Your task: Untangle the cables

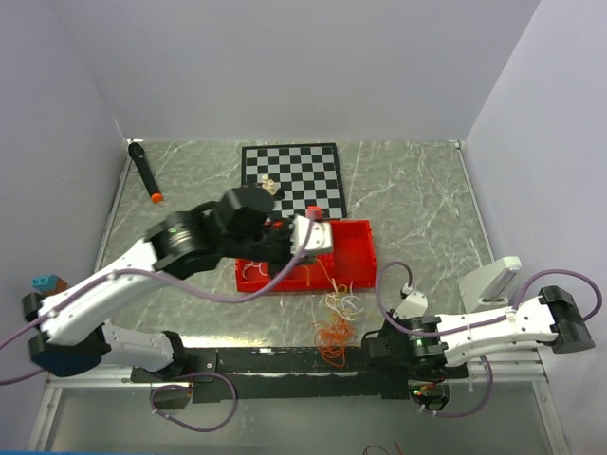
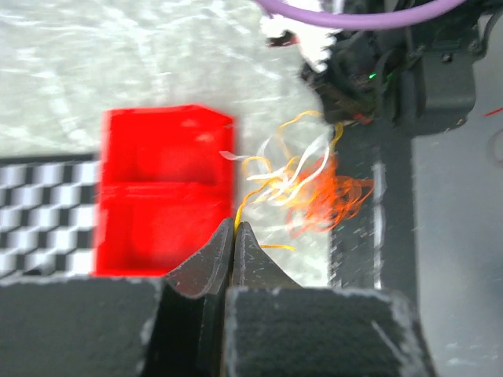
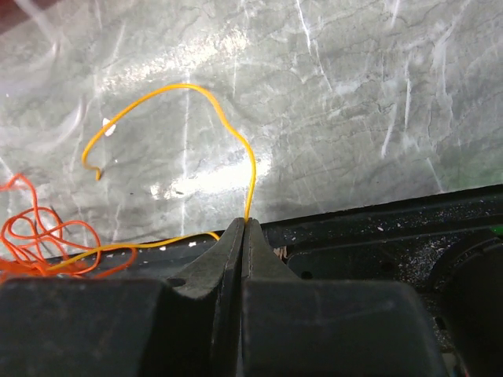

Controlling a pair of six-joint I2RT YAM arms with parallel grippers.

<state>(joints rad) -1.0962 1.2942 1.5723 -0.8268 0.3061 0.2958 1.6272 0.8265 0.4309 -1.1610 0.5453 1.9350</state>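
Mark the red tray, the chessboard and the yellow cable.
red tray (image 1: 358, 248): top view, bare right end.
chessboard (image 1: 296, 178): top view, middle of the board.
yellow cable (image 3: 189, 85): right wrist view, top of its arch.

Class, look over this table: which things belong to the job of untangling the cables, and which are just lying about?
Belong to the job:
- cables, tangled beside the red bin
- left gripper, shut on a yellow strand
- right gripper, also shut on a yellow strand

Just lying about:
- chessboard
- black marker
- the red bin
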